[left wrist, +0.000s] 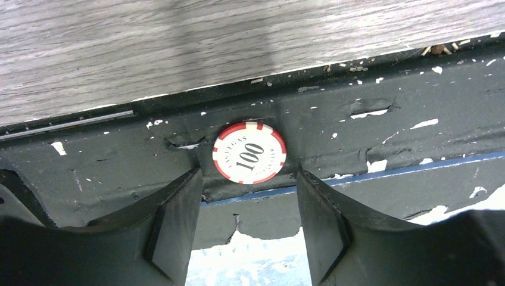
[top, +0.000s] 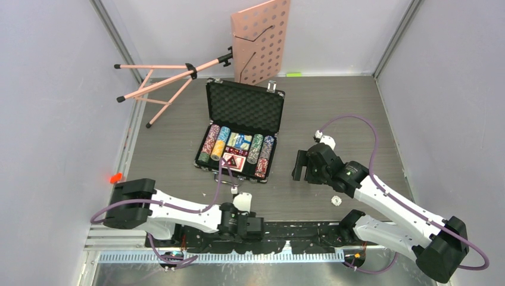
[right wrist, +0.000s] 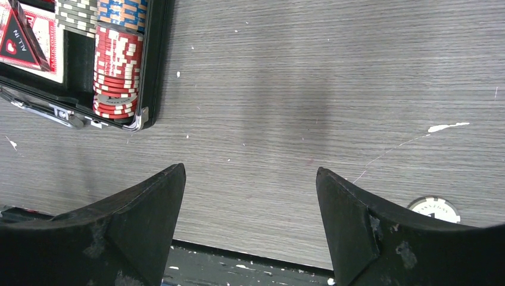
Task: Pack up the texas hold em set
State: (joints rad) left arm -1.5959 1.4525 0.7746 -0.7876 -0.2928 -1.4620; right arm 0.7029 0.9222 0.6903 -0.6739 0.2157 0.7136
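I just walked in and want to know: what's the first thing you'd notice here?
The open black case in the middle of the table, packed with rows of colourful striped chips. Behind it, a pink music stand lies tipped over. One red chip marked 100 sits alone on the dark rail at the table's near edge.

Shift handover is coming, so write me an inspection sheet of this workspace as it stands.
Surface: grey wood-grain table with a few white flecks; dark rail at its near edge has chipped paint.
Job's things: black case open, chip rows and cards inside; red 100 chip loose on the rail; white chip loose on the table.
Clutter: pink music stand lying on its side at the back.
End effectors: left end effector open, aimed at the red chip; right end effector open, empty.
Cables: purple cables on both arms, one looping across the case's front.
Surroundings: plain grey walls; small orange object at the left edge.
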